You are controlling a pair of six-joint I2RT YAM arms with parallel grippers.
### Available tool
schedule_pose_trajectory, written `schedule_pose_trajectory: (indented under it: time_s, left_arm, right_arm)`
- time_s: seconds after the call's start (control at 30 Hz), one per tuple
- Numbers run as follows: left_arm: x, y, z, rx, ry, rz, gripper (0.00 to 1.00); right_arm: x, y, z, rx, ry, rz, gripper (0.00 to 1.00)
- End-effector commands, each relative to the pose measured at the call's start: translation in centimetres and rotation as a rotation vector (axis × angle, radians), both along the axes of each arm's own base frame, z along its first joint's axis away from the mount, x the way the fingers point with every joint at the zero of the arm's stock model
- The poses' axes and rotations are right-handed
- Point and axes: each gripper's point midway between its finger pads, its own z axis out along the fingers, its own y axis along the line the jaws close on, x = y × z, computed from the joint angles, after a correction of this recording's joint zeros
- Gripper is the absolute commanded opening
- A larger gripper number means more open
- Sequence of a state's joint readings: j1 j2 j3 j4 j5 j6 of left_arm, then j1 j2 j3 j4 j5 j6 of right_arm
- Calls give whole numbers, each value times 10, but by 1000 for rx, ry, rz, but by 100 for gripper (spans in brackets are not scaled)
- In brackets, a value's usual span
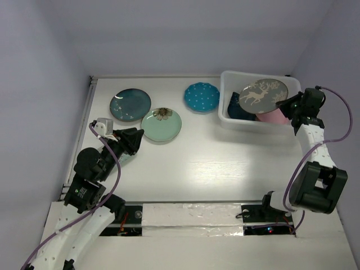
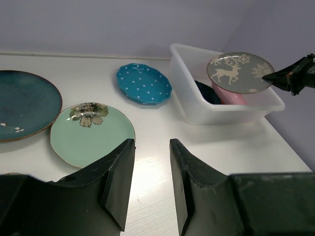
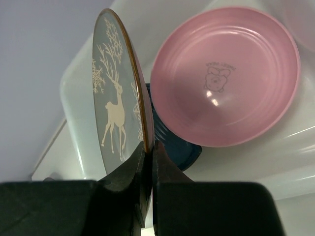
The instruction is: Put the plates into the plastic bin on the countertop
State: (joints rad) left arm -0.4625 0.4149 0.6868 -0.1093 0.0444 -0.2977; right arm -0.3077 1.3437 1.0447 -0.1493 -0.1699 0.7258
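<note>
right gripper (image 3: 149, 146) pinched reindeer plate (image 3: 114, 93) by its rim, tilted over bin (image 1: 228, 120), likely to drop beside pink plate (image 3: 226, 78) and navy plate (image 3: 183, 150) | left gripper (image 2: 150, 153) was parted, empty, facing mint plate (image 2: 91, 135), probably next | white countertop (image 1: 225, 169); lavender walls (image 1: 169, 34) enclosed it

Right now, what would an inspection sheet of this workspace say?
Surface: white countertop, faint wood grain.
Job's things: teal plate, mint plate and dotted blue plate lie on the countertop; pink plate and navy plate sit in the bin; reindeer plate hangs above the bin.
Clutter: nothing seen.
Grippers: left gripper open and empty beside the mint plate; right gripper shut on the reindeer plate's rim.
Cables: a purple cable loops along each arm.
Surroundings: lavender walls.
</note>
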Motion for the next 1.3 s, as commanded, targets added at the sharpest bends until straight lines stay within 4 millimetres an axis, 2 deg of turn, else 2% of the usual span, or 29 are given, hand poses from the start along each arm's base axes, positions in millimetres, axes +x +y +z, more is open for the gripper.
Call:
schedule_pose_trajectory:
  time_s: [0.0,0.03,0.07,0.2,0.33,0.37,0.47,0.5,0.57,0.6,0.7,0.87,0.9,0.93,0.97,1.0,1.03,1.07,1.1,1.17,1.2,1.23,1.27]
  left_arm:
    - [-1,1,21,-34,-56,0,32]
    - [-1,1,21,-34,-56,0,32]
    - [-1,1,21,-36,-56,0,32]
    - [0,0,21,-33,-54,0,32]
    - [0,1,21,-34,-56,0,32]
    - [-1,1,21,-34,-56,0,32]
    - [-1,0,22,-35,-58,-1,32]
    - [-1,1,22,-36,-59,-1,32]
    - [-1,1,21,-35,-58,-1,32]
    - [-2,1,22,-38,-60,-1,32]
    - [-4,0,24,-41,-65,-10,32]
    - [-5,0,25,-43,-69,-10,32]
    - [-5,0,25,-43,-71,-10,32]
    - [-5,0,25,-43,-69,-10,32]
    - [-5,0,25,-44,-69,-11,32]
    - [-5,0,25,-42,-68,-10,32]
    - [-5,0,25,-43,-69,-9,32]
    - [-5,0,25,-43,-69,-9,32]
    - [-4,0,24,-43,-66,-8,32]
    - [-4,1,24,-42,-66,-4,32]
    - [-4,1,25,-42,-66,-3,31]
    - [-4,1,24,-41,-65,-1,31]
    - [-3,1,23,-40,-62,3,27]
  right_arm:
    - [23,2,52,-3,-225,60,0]
    - [25,1,48,3,-219,57,0]
    - [28,0,31,21,-186,54,0]
    - [33,-8,1,58,-132,39,0]
    - [32,-10,-19,69,-80,25,1]
    - [29,-13,-26,65,-59,2,8]
    - [24,-19,-32,43,-40,-33,25]
    - [21,-21,-34,38,-29,-46,40]
    - [13,-26,-36,13,-19,-83,55]
    - [10,-28,-37,7,-8,-96,67]
    - [2,-34,-33,-28,-2,-130,76]
    - [-9,-33,-6,-78,-62,-128,76]
    - [-15,-29,10,-89,-102,-119,70]
    - [-16,-19,17,-94,-124,-92,65]
    - [-16,1,24,-111,-141,-39,59]
    - [-17,14,33,-123,-165,-7,47]
    - [-19,29,46,-137,-199,26,25]
    - [-21,47,44,-145,-183,67,18]
    - [-22,90,50,-145,-199,169,9]
    - [-22,130,49,-146,-196,238,4]
    - [-27,174,48,-133,-203,337,3]
    - [-29,197,49,-121,-206,380,1]
    - [-26,216,37,-108,-179,396,0]
